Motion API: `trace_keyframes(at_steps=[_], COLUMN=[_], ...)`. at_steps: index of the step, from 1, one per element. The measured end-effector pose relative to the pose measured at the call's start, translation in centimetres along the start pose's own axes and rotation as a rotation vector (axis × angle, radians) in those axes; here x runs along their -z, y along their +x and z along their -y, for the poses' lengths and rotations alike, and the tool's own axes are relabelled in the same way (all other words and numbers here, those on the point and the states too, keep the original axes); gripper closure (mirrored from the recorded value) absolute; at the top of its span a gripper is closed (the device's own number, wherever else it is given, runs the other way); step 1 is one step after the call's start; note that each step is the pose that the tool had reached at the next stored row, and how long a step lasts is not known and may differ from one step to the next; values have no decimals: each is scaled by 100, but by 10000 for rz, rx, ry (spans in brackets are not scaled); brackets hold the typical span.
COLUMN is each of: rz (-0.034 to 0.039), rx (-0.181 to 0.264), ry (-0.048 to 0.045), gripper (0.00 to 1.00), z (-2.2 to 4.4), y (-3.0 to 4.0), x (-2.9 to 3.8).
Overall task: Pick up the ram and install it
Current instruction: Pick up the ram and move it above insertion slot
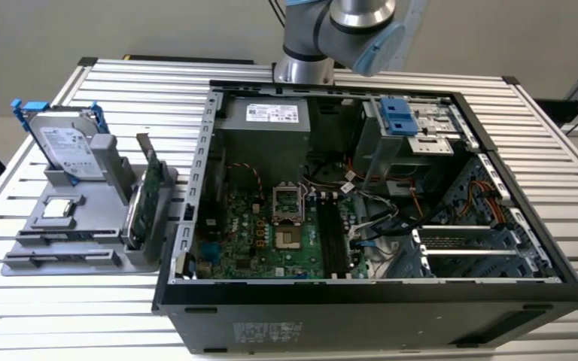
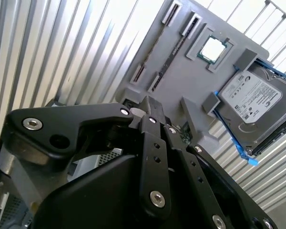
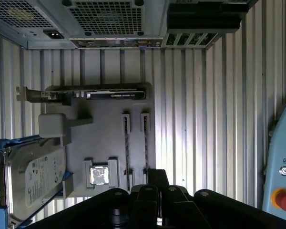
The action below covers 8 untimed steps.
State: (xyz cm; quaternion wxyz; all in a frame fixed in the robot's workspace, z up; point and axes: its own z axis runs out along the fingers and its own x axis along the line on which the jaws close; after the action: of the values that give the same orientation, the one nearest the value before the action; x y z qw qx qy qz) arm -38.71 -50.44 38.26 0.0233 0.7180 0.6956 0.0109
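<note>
Two ram sticks stand on edge in the grey tray's [image 3: 105, 133] slots. They are thin dark strips side by side in the first wrist view, one ram stick [image 3: 126, 145] beside the other ram stick [image 3: 145, 143]. In the second wrist view the ram [image 2: 174, 52] runs between its end holders. In the exterior view the ram [image 1: 68, 239] lies along the tray's near end. My black gripper [image 3: 157, 175] hovers above the tray's edge close to the sticks' ends, apart from them. In the second wrist view the gripper [image 2: 148, 105] is shut and holds nothing.
The tray also carries a hard drive with blue rails [image 1: 68, 143], a processor chip [image 1: 58, 210] and an upright green expansion card [image 1: 141, 199]. The open computer case [image 1: 369, 301] lies to the exterior view's right; its motherboard has long dark memory slots [image 1: 331, 237]. A ribbed aluminium table [image 1: 570, 150] is underneath.
</note>
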Motion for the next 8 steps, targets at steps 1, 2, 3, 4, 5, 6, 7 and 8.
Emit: trace_keyframes(at_steps=[1, 2, 3, 4, 5, 6, 7, 8], rz=[1, -4, -6, -8, -10, -11, -18, -33], rx=[-2, -2, 0, 1, 1, 1, 0, 2], ry=[7, 28, 72, 122, 155, 171, 175, 178], gripper=[100, 100, 100, 100, 100, 100, 100, 100], z=[1, 0, 0, 0, 1, 1, 1, 0], y=[1, 1, 0, 0, 0, 0, 0, -1], x=[0, -1, 0, 0, 0, -1, 0, 1])
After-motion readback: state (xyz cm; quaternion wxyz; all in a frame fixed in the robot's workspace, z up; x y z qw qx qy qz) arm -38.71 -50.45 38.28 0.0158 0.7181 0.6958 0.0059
